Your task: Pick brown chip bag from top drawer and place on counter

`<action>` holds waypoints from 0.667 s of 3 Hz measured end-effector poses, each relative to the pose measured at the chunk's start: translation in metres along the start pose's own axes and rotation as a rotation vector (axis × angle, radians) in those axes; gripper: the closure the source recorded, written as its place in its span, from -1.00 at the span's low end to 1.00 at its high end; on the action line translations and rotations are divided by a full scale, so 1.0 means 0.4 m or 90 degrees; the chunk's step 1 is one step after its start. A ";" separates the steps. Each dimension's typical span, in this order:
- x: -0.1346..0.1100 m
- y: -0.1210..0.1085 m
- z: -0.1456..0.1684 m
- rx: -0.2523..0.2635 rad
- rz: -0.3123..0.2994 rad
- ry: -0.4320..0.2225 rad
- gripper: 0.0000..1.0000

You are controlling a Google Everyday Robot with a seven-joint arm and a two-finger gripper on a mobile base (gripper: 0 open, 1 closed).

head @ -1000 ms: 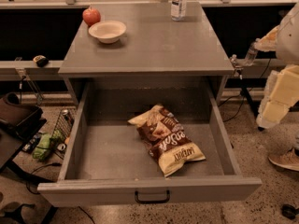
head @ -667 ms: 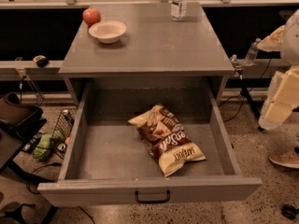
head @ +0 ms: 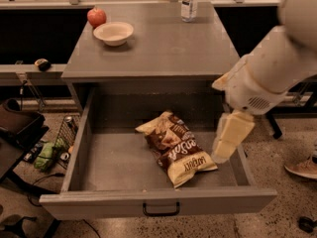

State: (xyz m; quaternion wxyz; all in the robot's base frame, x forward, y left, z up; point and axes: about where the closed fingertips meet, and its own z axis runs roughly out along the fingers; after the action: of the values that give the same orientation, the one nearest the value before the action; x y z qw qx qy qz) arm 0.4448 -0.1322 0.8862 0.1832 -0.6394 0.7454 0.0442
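The brown chip bag lies flat in the open top drawer, right of the middle, its cream end towards the front. My gripper hangs at the end of the white arm, which reaches in from the upper right. It is over the drawer's right side, just right of the bag and a little above it, holding nothing. The grey counter is directly behind and above the drawer.
On the counter stand a cream bowl and a red apple at the back left, and a clear bottle at the back. A dark bag sits on a black stand and green clutter lies on the floor at left. A shoe is at right.
The arm has swung in from the right edge to over the drawer's right side, and the gripper has come down close beside the bag. The bag has not moved.
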 end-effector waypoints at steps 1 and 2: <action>-0.114 -0.013 0.258 -0.052 -0.014 0.007 -1.00; -0.155 -0.051 0.427 -0.076 -0.010 0.014 -1.00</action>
State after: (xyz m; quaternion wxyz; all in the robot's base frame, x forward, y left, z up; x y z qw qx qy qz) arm 0.5086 -0.0263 0.7516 0.1368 -0.6557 0.7382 0.0799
